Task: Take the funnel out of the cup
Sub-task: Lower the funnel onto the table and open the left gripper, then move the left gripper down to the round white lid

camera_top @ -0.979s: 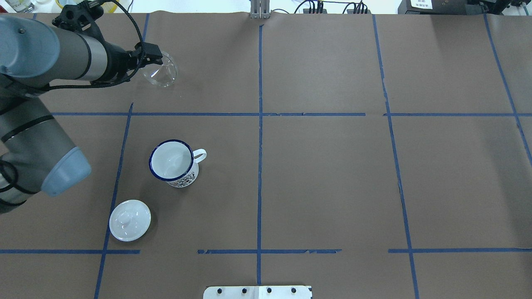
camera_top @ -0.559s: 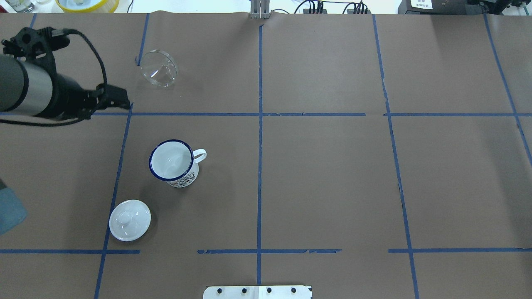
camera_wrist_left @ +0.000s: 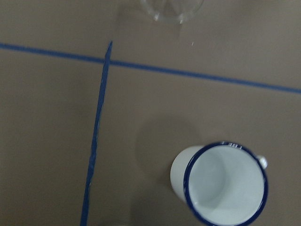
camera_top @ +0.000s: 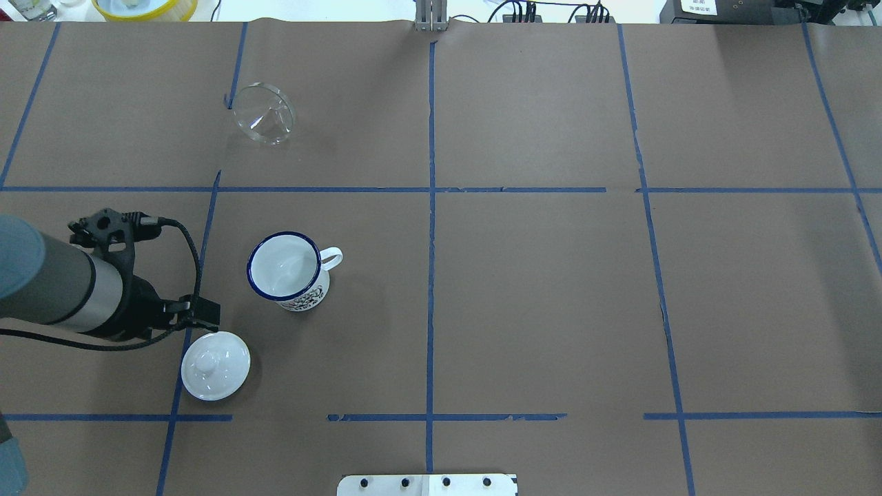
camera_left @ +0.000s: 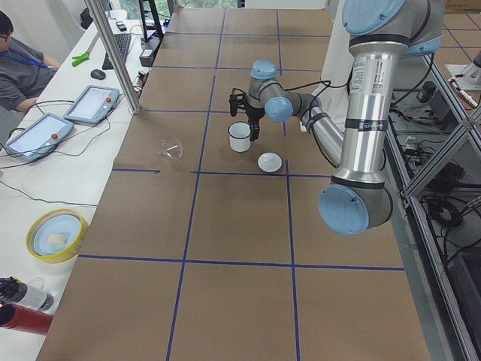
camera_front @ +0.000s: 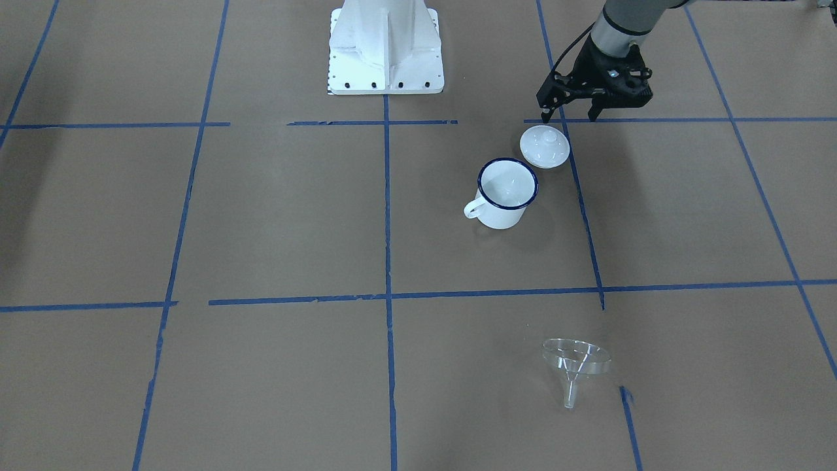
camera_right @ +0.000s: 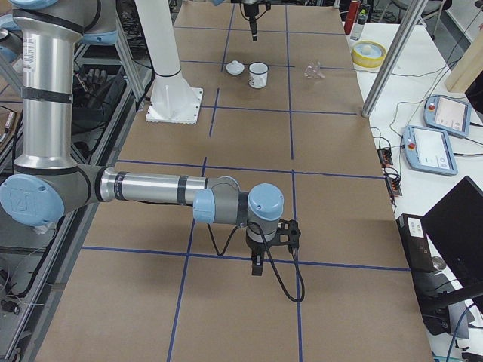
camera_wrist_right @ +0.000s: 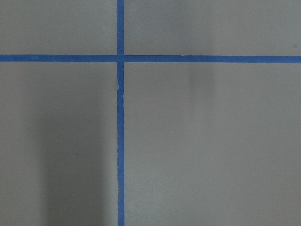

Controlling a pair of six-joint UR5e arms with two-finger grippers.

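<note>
The clear funnel (camera_top: 263, 114) lies on its side on the brown table, far from the cup, and nothing holds it; it also shows in the front view (camera_front: 575, 363). The white cup (camera_top: 284, 269) with a dark blue rim stands upright and empty, its handle to the right. It fills the lower right of the left wrist view (camera_wrist_left: 221, 186). My left gripper (camera_front: 569, 118) is open and empty, above the table just behind the white lid. In the overhead view it (camera_top: 204, 313) is left of the cup. My right gripper (camera_right: 256, 265) shows only in the exterior right view, open and empty above the table.
A white domed lid (camera_top: 215, 365) with a knob lies beside the left gripper, near the cup. The robot's white base (camera_front: 386, 46) stands at the table's near edge. A yellow bowl (camera_top: 145, 7) sits beyond the far edge. Blue tape lines cross the table.
My left arm has drawn back from the funnel towards the robot's side and now hovers by the lid. The funnel stays lying where it was. The cup and lid have not moved.
</note>
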